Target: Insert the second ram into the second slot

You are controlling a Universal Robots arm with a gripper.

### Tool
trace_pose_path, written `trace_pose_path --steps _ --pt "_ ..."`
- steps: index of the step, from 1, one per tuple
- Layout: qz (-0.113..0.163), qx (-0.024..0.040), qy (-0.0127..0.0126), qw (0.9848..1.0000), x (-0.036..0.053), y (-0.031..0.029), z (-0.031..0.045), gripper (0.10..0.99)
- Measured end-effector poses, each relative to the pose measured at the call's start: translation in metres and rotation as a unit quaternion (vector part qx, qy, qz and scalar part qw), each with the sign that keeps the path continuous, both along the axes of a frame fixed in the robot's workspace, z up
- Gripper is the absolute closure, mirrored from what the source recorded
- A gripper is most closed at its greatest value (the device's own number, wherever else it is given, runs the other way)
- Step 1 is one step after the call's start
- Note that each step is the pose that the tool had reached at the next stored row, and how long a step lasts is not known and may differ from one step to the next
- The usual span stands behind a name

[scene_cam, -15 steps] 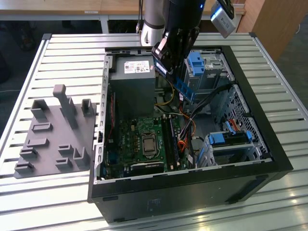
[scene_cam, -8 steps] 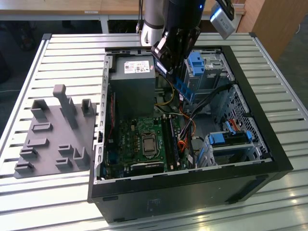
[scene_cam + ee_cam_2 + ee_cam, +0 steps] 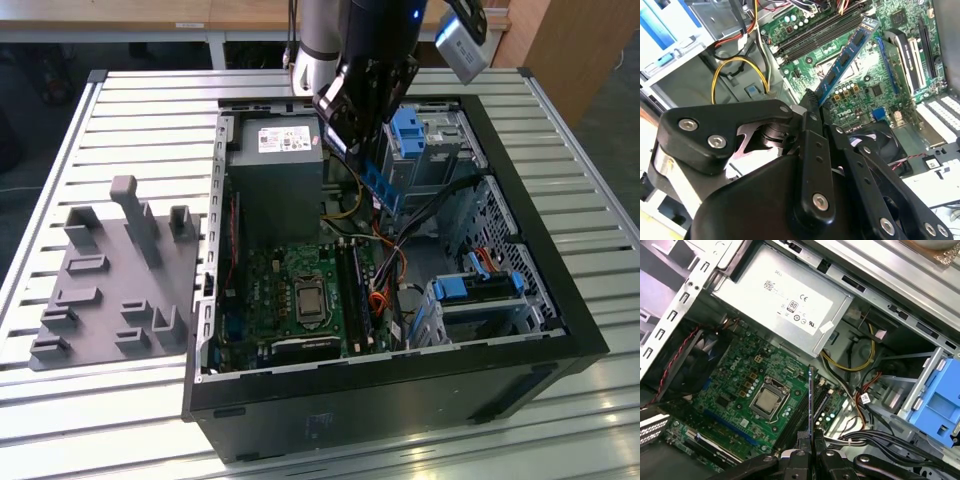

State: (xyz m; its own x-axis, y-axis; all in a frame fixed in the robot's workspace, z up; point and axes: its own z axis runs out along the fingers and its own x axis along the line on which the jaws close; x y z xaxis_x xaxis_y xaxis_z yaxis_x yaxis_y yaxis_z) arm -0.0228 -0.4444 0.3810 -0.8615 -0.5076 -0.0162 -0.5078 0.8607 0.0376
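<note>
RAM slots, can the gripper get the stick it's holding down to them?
Probably yes. The gripper holds the stick above the open case, and nothing covers the slots below. Black cables run close beside them, so that side looks tight.

I'm working in a lab or workshop. An opened computer case (image 3: 400,405) lies on a slatted aluminium bench (image 3: 150,100), beside a grey moulded fixture plate (image 3: 100,305), with pale wooden desks (image 3: 120,12) behind.
</note>
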Motion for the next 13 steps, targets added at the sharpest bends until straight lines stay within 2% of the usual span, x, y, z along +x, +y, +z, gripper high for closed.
trace_pose_path --steps 13 --pt "-0.037 0.0000 0.0000 0.9993 0.0000 0.0000 0.0000 0.949"
